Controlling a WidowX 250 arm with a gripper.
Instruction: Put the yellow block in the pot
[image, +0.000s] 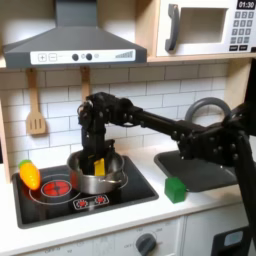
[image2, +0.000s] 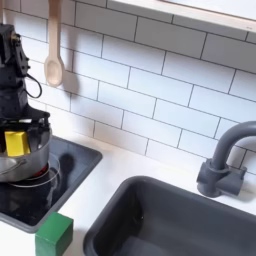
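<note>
Lower left of both exterior views: gripper (image: 98, 163) hangs over the pot (image2: 30, 165), fingers clamped on the yellow block (image2: 16, 143), held inside, below the rim. Placement step, I'd say. Next: lower slightly, open jaws, retreat upward.

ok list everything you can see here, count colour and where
yellow block: one, yellow, between the gripper's fingers inside the pot
pot: one, shiny steel, on the black stovetop
green cube: one, green, on the counter between stovetop and sink
toy vegetable: one, orange-yellow with green tip, at the stovetop's left edge in the first exterior view
wooden spoon: one, tan, hanging on the white tile wall
stovetop: one, black with red burner rings
sink: one, dark grey, with a grey faucet
microwave: one, white, upper right in the first exterior view
gripper: one, black, holding the block inside the pot
</note>
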